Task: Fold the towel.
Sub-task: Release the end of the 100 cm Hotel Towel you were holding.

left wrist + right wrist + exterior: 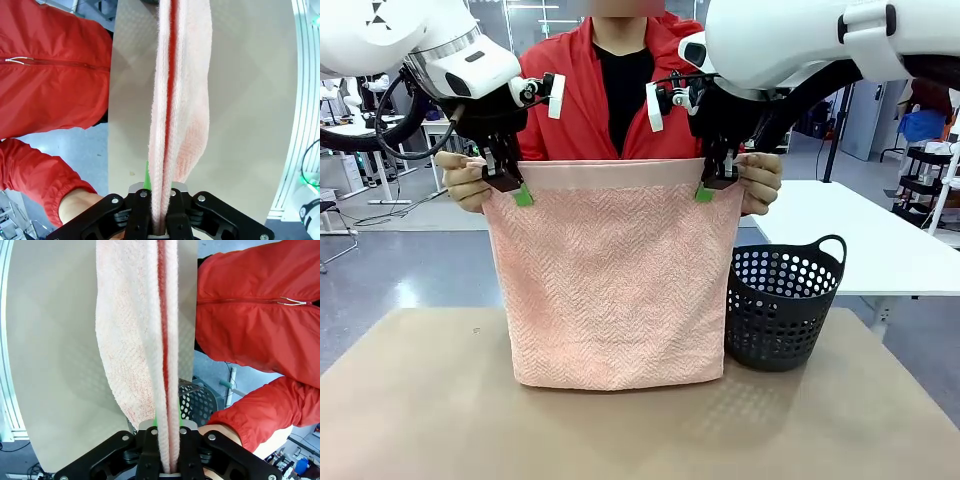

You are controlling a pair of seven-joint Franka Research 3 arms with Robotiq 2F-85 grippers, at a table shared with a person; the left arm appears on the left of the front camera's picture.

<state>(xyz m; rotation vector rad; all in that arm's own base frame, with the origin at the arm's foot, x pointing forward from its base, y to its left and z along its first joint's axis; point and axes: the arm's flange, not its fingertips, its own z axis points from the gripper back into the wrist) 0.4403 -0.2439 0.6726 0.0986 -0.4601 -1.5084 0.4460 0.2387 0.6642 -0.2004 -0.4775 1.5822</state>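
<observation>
Mid-fold: L gripper (517, 191) & R gripper (711, 187) clamp hanging doubled towel (615, 290) at top corners; next, prob. lower it flat toward 6 o'clock.

The towel (610, 290) is hanging upright over the middle of the table (420, 420), in front of the person (582, 110) standing at the far side. The left gripper (515, 190) is pinching its top left corner and the right gripper (712, 188) its top right corner. A hand (465, 180) of the person is sitting just outside the left gripper, and the other hand (762, 182) just outside the right gripper. The basket (782, 305) is standing on the table, just right of the towel's lower half. Whether the towel's bottom edge is touching the table cannot be told.
</observation>
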